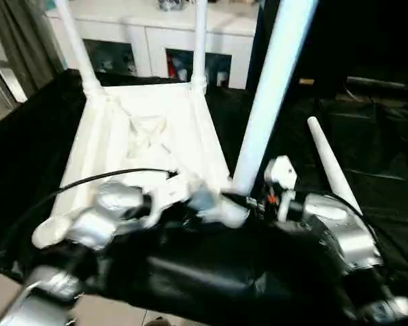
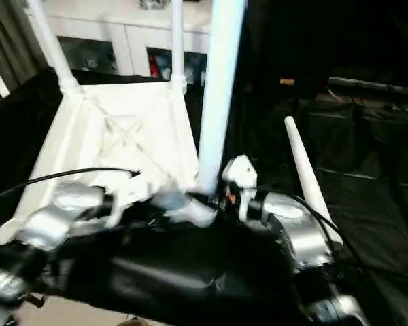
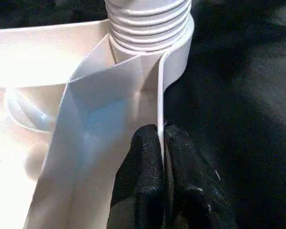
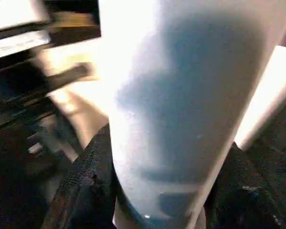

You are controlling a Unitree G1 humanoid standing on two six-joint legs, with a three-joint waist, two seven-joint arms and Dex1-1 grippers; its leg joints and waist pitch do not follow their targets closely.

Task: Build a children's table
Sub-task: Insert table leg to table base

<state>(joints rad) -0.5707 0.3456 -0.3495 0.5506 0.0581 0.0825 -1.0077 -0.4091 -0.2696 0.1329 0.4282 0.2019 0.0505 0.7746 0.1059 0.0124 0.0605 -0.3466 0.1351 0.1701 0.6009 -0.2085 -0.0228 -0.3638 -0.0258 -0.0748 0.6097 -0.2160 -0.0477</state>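
Third leg at the near corner socket, both tools engaged.

Your right tool [image 4: 157,191] is pinching the leg [image 1: 275,81] low on its shaft, one black finger on each side; your left tool [image 3: 162,176] is pressed together on the thin rim wall of the upturned table top [image 1: 146,139], just beside the threaded socket [image 3: 150,24]. Two legs already stand at the far corners; a fourth leg [image 1: 333,166] lies loose on the black-draped worktop [image 1: 381,142]. The held leg leans, so you risk cross-threading it; twisting could also drag the top if the rim grip slips.
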